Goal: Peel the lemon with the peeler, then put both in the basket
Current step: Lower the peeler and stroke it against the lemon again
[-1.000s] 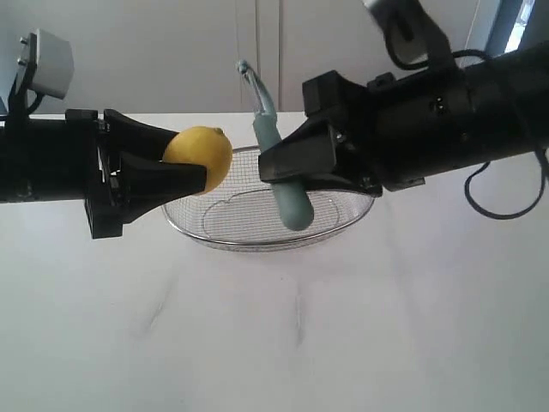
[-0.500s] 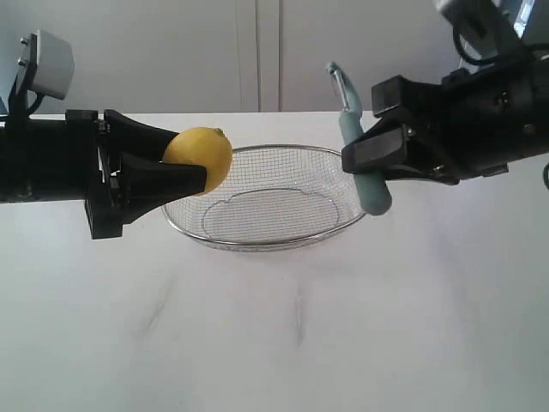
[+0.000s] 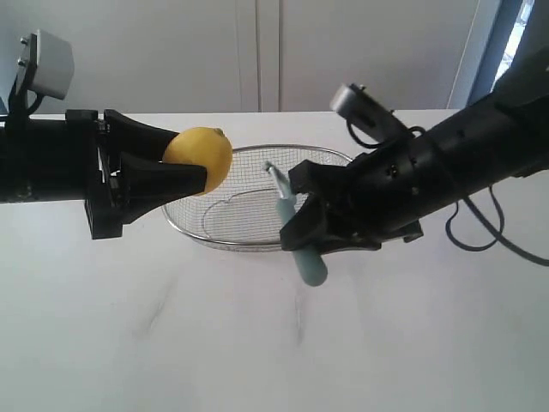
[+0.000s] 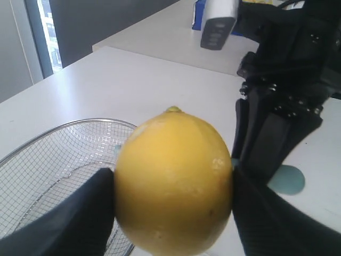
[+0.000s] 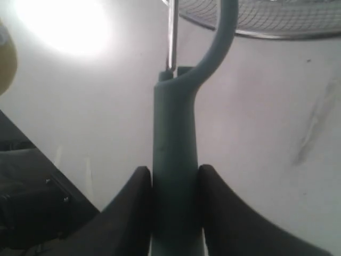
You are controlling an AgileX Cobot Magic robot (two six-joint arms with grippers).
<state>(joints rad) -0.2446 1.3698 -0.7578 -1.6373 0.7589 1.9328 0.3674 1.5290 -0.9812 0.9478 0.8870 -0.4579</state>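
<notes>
The yellow lemon (image 3: 198, 159) hangs in the air above the left rim of the wire-mesh basket (image 3: 232, 225), held between the fingers of my left gripper (image 3: 196, 167). In the left wrist view the lemon (image 4: 173, 181) fills the gap between both black fingers, nub upward. My right gripper (image 3: 300, 230) is shut on the teal handle of the peeler (image 3: 296, 232), which tilts with its blade head over the basket's front right part and its butt end over the table. In the right wrist view the peeler (image 5: 176, 138) runs out from between the fingers toward the basket (image 5: 277, 24).
The white table (image 3: 257, 343) spreads in front of the basket. A white wall or cabinet stands behind. In the left wrist view the right arm's black body (image 4: 282, 80) looms close beyond the lemon.
My right arm has swung down and to the left with the peeler, from upright at the basket's right rim to tilted low over its front. The left arm and lemon have stayed still.
</notes>
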